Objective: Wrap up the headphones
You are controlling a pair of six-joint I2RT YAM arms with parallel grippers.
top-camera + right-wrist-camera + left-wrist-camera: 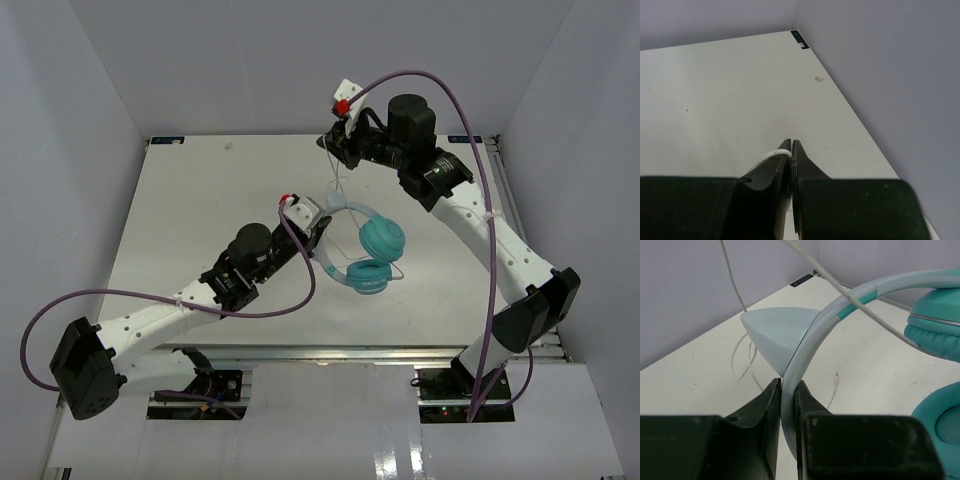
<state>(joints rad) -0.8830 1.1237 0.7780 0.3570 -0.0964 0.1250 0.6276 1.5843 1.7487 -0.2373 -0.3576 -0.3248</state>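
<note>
The headphones [368, 255] hang above mid-table with two teal ear cups and a pale-blue headband [812, 340]. My left gripper [318, 225] is shut on that headband, which stands pinched between its black fingers [767, 410]; the left gripper [788, 390] holds it well above the table. A thin pale cord [338, 180] runs up from the headphones to my right gripper [330, 143], raised near the table's far edge. In the right wrist view the right gripper [791, 145] is shut on the cord [772, 154], which loops out over the left fingertip.
White table [200, 200] boxed in by grey walls. Thick purple cables [470, 130] arch over both arms. Loose cord [742, 360] lies on the table beyond the headband, and another strand crosses above the headband toward an ear cup [935, 332].
</note>
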